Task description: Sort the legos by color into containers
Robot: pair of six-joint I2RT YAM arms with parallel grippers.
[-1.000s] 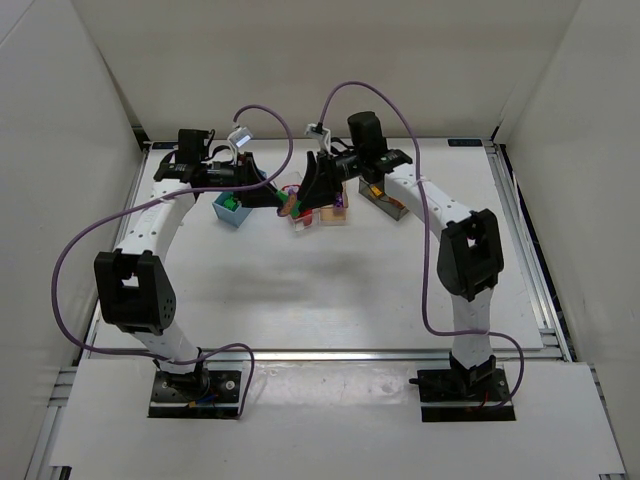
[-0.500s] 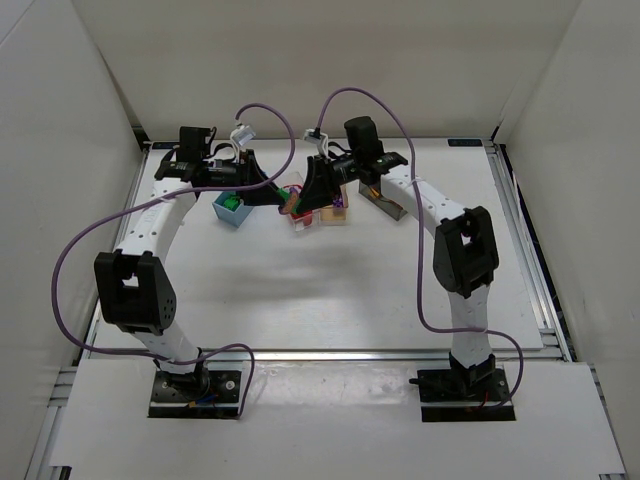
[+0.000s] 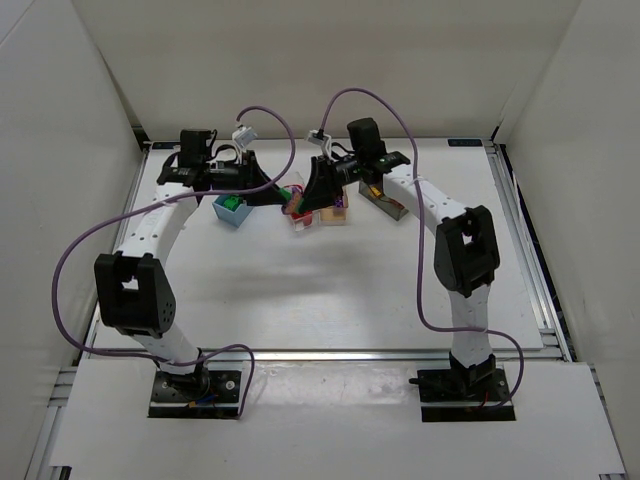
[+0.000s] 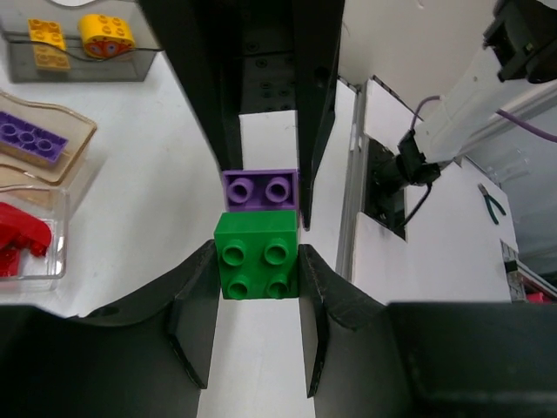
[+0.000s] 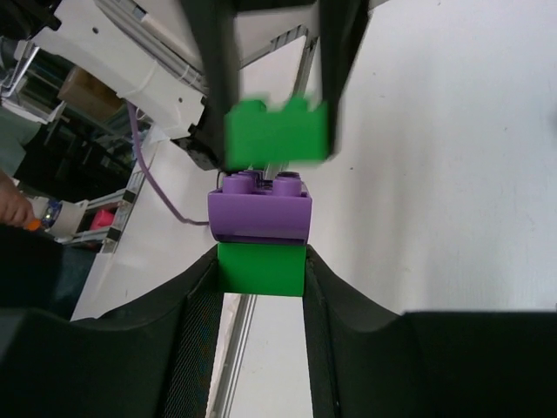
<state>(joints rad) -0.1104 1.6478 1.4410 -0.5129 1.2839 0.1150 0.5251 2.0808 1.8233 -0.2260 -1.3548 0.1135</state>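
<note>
**white table, two grippers nose to nose over the bins**

white table [image 3: 300,300] fills the top view, boxed in by pale walls. four bins stand in a row near its far edge: a light blue bin [image 3: 222,214], a clear bin [image 3: 300,222], a peach bin [image 3: 335,217] and a grey bin [image 3: 388,208]. something green shows inside the light blue one. the left gripper [image 3: 286,198] and the right gripper [image 3: 310,197] face each other tip to tip above the clear bin. from this height it cannot be told how their jaws stand.

in the left wrist view, the left gripper's fingers press on both sides of a green lego [image 4: 257,266], held off the table with its studs toward the camera. just beyond it sits a purple lego [image 4: 261,189], between the right gripper's dark fingers. whether the two bricks touch cannot be told. off to the left, the grey bin holds yellow legos [image 4: 104,35], the peach bin a long purple lego [image 4: 30,139], and the clear bin a red lego [image 4: 17,239].

in the right wrist view, the right gripper's fingers are clamped on a second green lego [image 5: 261,268], with the purple lego stacked directly on it. past the purple studs hangs the first green lego, blurred, between the left gripper's fingers and just beside the studs.
</note>
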